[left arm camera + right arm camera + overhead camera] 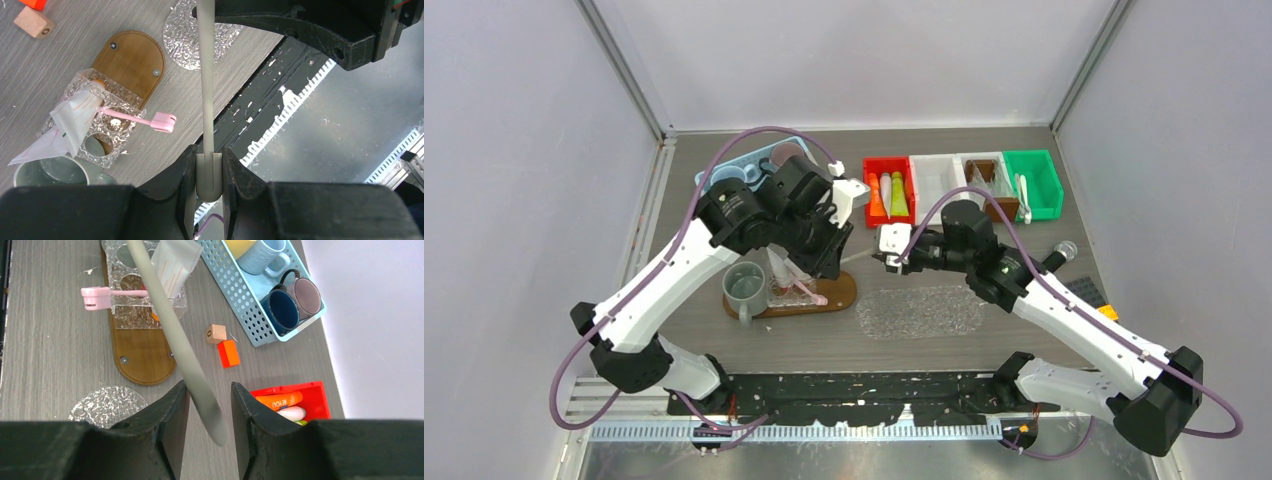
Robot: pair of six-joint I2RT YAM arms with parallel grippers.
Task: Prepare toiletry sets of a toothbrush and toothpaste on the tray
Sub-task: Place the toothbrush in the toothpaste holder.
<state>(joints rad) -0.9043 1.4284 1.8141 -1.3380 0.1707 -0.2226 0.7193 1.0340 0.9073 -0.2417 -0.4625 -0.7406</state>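
Left fingers (187, 172) clamp grey toothbrush (205, 80) — other end between right fingers (170, 415).

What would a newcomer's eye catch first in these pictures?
The two arms meet over the middle of the table: the left pincer is clamped on one end of a grey toothbrush, whose other end lies inside the open right pincer. Below them, on the wooden tray, stand a grey-green mug and a clear holder with a pink toothbrush and a white tube.
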